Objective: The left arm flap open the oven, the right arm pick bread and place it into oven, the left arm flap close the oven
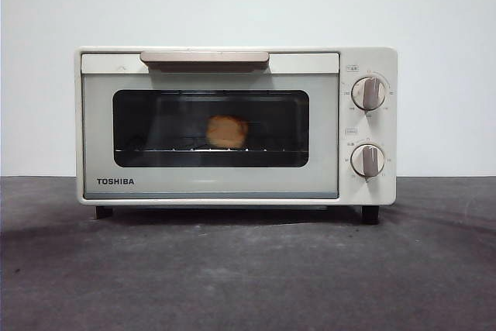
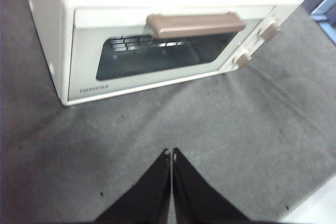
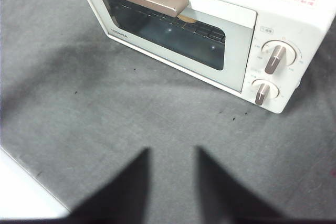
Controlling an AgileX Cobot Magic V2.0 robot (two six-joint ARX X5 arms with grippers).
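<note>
1. You see the oven point(image 1: 236, 125) with its door shut flush and the bread point(image 1: 227, 131) inside, resting on the wire rack point(image 1: 209, 149) behind the dark window. By the look of it, all three steps are done.
2. Your left gripper point(image 2: 171, 153) hangs above the grey mat point(image 1: 248, 269), well clear of the oven front, its jaws pressed together and holding nothing. Your right gripper point(image 3: 172, 153) hangs likewise apart from the oven, jaws spread and empty.
3. The main risk now is a needless move: if you send the left arm forward again, its closed tips could catch the beige handle point(image 1: 204, 57) and pull the door back down.
4. Swing the right arm carelessly and it could knock a knob point(image 1: 369, 92), turning the oven on with the bread inside.
5. A hard bump on the light oven body could shove it across the mat and roll the bread off centre on the rack.
</note>
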